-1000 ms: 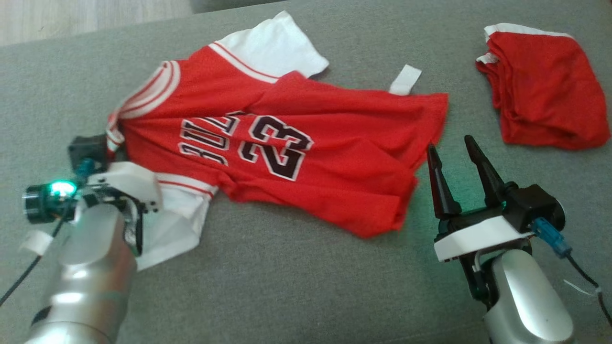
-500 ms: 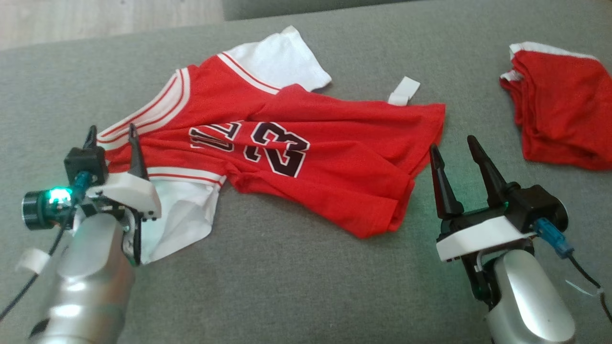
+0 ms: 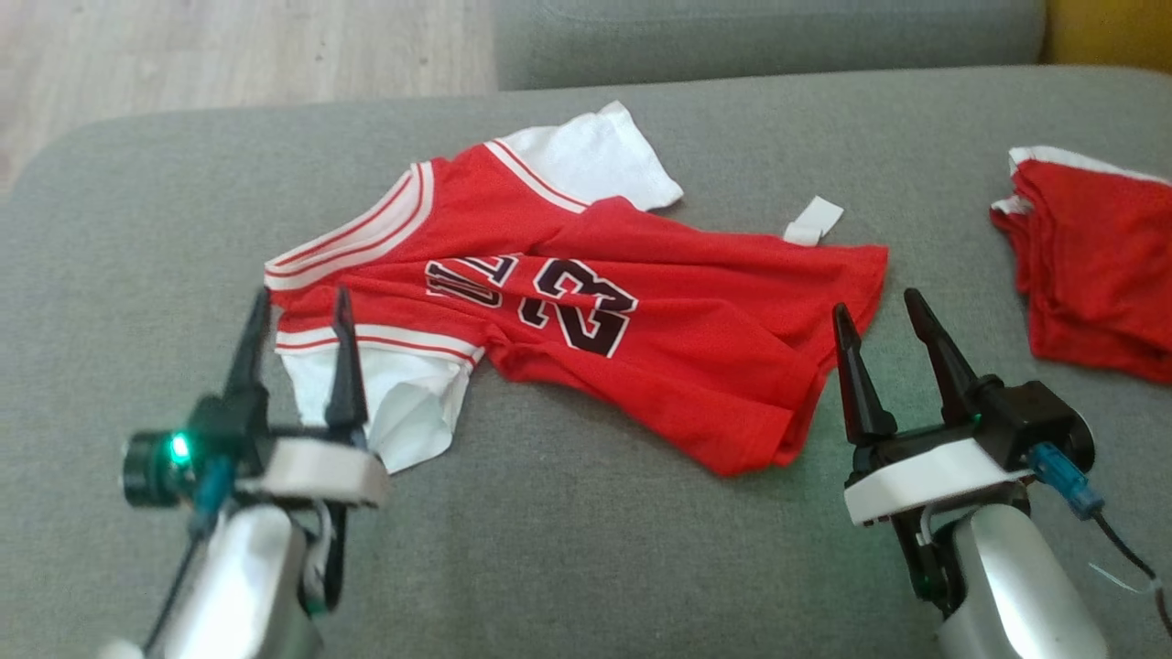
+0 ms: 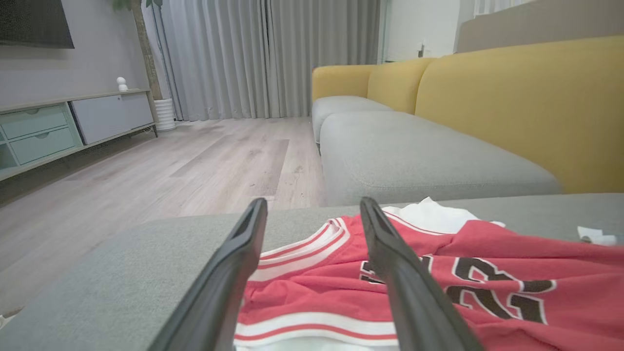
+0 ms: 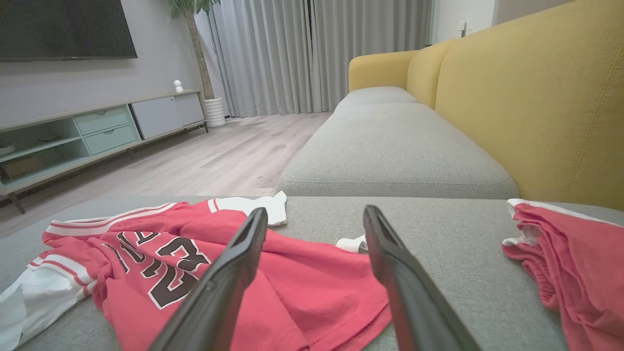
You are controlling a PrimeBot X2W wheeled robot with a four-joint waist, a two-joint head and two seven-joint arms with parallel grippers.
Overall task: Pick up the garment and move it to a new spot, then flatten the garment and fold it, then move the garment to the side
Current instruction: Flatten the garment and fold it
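- The left gripper [image 3: 301, 297] stands open and empty just before the garment [image 3: 678, 357]; a second ago it was closed on the cloth.
- The right gripper [image 3: 874, 307] is open too, beside its lower edge.
- The garment lies wrinkled on the grey cushion [image 3: 568, 549]; flattening seems in hand, and next an edge must be grasped and pulled smooth.

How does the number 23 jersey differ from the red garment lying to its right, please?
The jersey lies spread out though wrinkled; the red garment sits folded in a compact pile. The jersey shows dark lettering and white sleeves; the red garment looks plain. Both are red with white trim.
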